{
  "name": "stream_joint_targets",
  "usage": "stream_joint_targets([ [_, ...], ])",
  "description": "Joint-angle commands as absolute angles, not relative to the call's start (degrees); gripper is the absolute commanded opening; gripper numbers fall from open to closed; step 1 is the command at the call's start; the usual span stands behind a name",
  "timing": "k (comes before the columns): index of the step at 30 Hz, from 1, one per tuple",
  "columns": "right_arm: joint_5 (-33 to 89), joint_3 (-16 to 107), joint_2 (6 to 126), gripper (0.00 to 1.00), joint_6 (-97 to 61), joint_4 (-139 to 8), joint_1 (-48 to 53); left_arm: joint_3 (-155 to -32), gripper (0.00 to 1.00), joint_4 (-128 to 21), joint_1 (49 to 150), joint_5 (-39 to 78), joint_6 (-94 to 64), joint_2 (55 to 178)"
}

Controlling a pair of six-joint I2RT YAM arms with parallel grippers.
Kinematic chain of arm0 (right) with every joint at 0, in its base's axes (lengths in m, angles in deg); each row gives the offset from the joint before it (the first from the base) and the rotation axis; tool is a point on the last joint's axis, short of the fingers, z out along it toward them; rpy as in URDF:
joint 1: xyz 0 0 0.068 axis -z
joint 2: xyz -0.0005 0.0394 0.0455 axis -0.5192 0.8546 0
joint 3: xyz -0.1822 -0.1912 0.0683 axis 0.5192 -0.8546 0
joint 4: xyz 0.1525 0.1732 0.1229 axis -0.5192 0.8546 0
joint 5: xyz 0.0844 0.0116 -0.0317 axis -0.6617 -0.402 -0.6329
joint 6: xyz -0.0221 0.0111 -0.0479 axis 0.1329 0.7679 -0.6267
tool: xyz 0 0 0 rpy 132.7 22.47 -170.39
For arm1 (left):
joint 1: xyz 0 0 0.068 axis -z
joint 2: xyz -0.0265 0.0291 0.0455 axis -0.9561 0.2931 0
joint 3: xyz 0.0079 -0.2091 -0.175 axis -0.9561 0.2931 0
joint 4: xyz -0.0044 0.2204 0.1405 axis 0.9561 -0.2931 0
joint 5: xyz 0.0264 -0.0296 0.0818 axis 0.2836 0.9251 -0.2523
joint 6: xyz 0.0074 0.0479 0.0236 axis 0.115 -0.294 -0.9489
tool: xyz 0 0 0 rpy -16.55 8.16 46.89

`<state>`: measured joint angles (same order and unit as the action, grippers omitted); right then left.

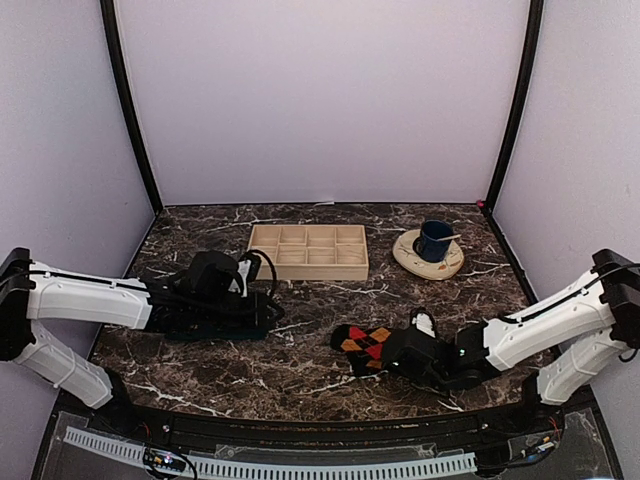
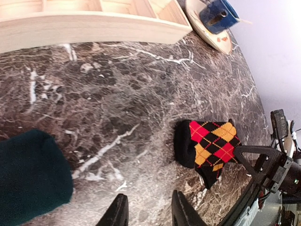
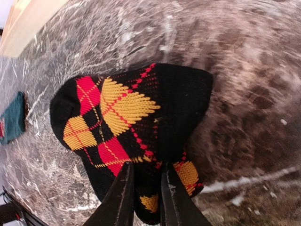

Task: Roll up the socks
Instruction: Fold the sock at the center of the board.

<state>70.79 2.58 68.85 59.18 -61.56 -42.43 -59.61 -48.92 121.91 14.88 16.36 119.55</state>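
Observation:
The black sock with orange-red argyle diamonds lies folded over on the marble table, right of centre near the front. My right gripper is on its right end. In the right wrist view the two fingers stand close together astride a fold of that argyle sock, with fabric filling the gap of the right gripper. The dark teal sock lies at the left beneath my left arm. My left gripper hovers open over bare marble, the teal sock to its left and the argyle sock ahead on its right.
A shallow wooden tray with several compartments sits at the back centre, also in the left wrist view as the tray. To its right a blue cup rests on a cream saucer. Dark posts and pale walls enclose the table.

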Motion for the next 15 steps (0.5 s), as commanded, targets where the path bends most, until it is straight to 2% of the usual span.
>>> stream_joint_targets([
  [1,79.2,-0.4,62.5,0.18,71.4,-52.1,-45.3,-62.3,0.35,-44.8,125.5,16.0,13.7,123.1],
  [9,83.0,-9.3,50.1,0.21,81.0,-46.1,-47.6,-67.6,0.37,-36.6,131.5,23.7,12.3,134.0],
  [15,83.2,-10.8,47.5,0.22,83.3,-42.8,-47.8,-73.2,0.36,-37.2,135.3,26.6,9.9,139.5],
])
